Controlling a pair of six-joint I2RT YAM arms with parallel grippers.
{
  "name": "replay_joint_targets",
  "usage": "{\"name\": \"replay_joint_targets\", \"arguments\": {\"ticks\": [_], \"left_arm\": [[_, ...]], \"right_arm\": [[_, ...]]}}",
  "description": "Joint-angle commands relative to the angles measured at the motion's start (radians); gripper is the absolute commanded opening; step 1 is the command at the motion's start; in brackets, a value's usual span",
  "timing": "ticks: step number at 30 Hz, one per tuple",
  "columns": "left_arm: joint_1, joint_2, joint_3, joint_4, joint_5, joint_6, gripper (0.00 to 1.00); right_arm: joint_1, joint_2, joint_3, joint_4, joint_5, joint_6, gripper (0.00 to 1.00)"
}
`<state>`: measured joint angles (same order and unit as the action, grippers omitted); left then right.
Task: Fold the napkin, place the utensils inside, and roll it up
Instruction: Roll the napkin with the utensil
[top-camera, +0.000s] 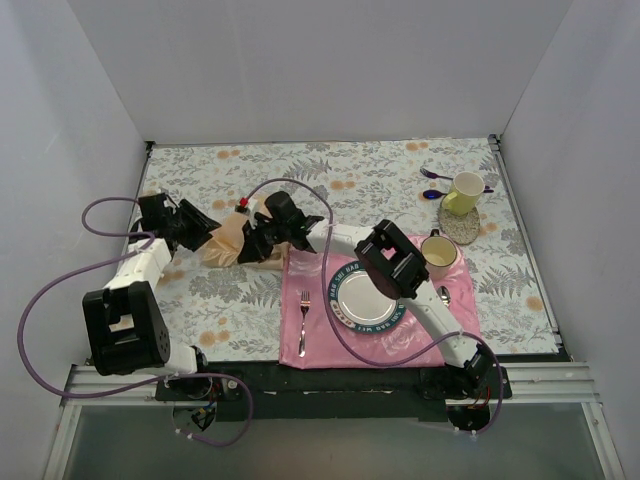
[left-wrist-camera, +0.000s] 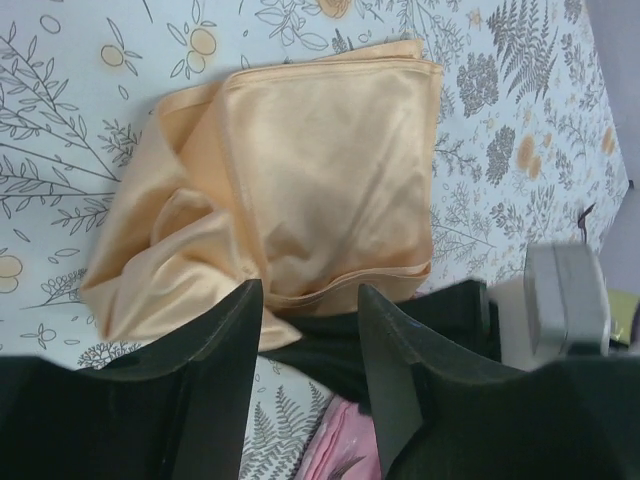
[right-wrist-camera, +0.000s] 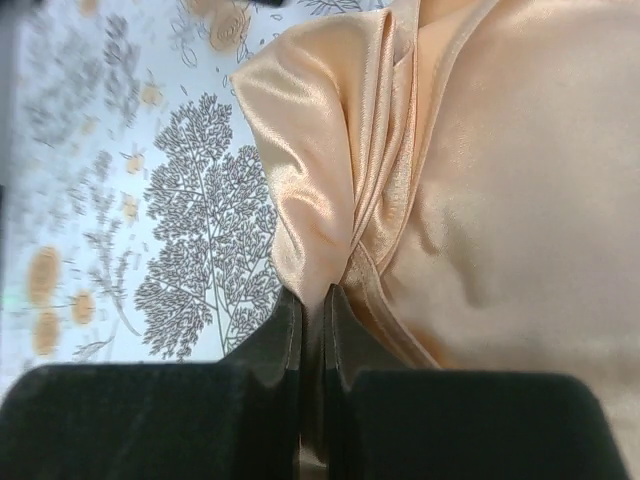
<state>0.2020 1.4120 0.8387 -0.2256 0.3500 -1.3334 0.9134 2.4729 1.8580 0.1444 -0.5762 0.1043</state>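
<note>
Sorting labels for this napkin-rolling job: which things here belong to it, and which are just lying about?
Job: peach napkin; its utensils cannot be made out.
Lying about: pink placemat, plate, silver fork, cream cup, yellow mug, purple spoon, purple fork, coaster.

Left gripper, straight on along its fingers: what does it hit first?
The napkin. Its bunched near edge lies right ahead of the open left gripper. Depth is unclear, so it may skim just above the cloth.
</note>
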Motion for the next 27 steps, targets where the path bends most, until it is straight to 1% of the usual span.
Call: {"name": "replay_joint_targets", "arguments": {"ticks": [1,4,5,7,8,11,15,17,20,24,27], "left_arm": [[-0.004,-0.067,-0.032,-0.061,-0.003,0.011,0.43],[-0.009,-0.110,-0.072,-0.101,0.017,0.007,0.46],[-0.019,-0.123,-0.085,-0.113,0.020,0.002,0.49],[-0.029,-0.152,-0.137,-0.107,0.041,-0.019,0.53],[-0.029,-0.150,-0.148,-0.100,0.049,-0.023,0.54],[-0.032,-0.107,-0.159,-0.064,0.063,-0.029,0.55],[-0.032,-0.009,-0.142,0.005,0.093,-0.075,0.61],[-0.035,0.054,-0.133,0.040,0.089,-0.113,0.61],[-0.036,0.108,-0.128,0.092,0.072,-0.144,0.61],[-0.038,0.137,-0.154,0.137,0.014,-0.176,0.60],[-0.038,0.145,-0.187,0.209,-0.006,-0.203,0.59]], "right_arm": [[-0.091,0.096,0.001,0.200,-0.290,0.471,0.01],[-0.116,0.155,0.050,0.260,-0.344,0.587,0.01],[-0.123,0.168,0.061,0.271,-0.349,0.635,0.01],[-0.125,0.193,0.092,0.285,-0.355,0.655,0.01],[-0.128,0.211,0.107,0.264,-0.358,0.657,0.01],[-0.136,0.222,0.127,0.277,-0.363,0.679,0.01],[-0.142,0.225,0.119,0.303,-0.372,0.701,0.01],[-0.140,0.227,0.116,0.319,-0.373,0.710,0.01],[-0.142,0.228,0.118,0.327,-0.375,0.716,0.01],[-0.139,0.230,0.118,0.334,-0.379,0.722,0.01],[-0.139,0.233,0.116,0.340,-0.389,0.729,0.01]]}}
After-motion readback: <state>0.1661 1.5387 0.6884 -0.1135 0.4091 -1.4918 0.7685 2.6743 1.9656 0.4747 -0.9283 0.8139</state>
